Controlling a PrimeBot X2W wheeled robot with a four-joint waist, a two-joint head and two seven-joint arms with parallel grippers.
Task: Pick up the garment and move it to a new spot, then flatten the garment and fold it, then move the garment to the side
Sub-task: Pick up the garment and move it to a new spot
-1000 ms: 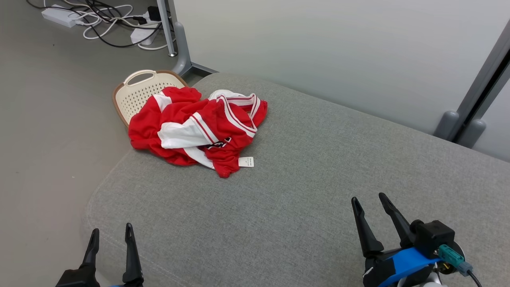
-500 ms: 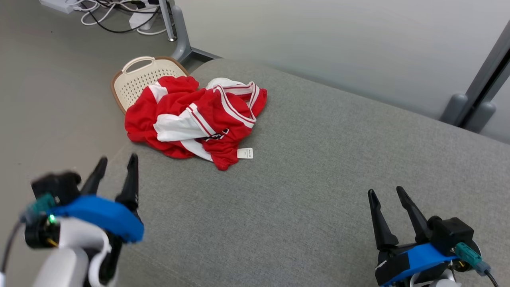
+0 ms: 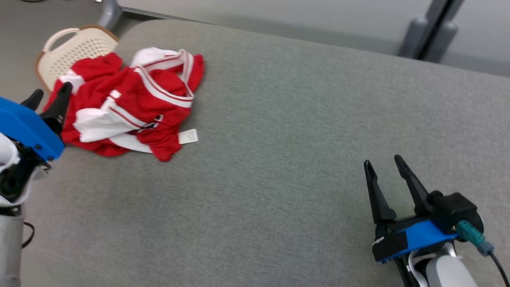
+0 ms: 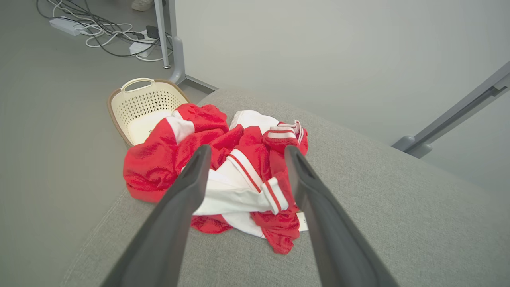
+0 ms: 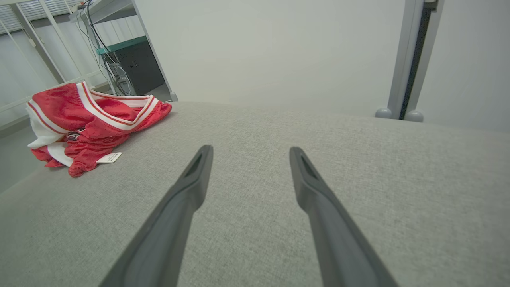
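Crumpled red garment (image 3: 127, 107) is lying just beyond the released jaws of the left gripper (image 3: 51, 91). The right gripper (image 3: 382, 160), likewise released, is hovering well apart. A raised fold, perhaps layered, should be pinched deeply.

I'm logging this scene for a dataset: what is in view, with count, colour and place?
crumpled red and white sports jersey: one, red with white stripes, cushion's far left corner
perforated cream plastic basket: one, cream with a brown rim, on the floor beside the jersey
wide grey fabric cushion: one, grey, before the robot
cables and power strips: several, black and white, floor beyond the basket
left claw: one, dark fingers, open, at the jersey's left edge
right claw: one, dark fingers, open, over bare cushion
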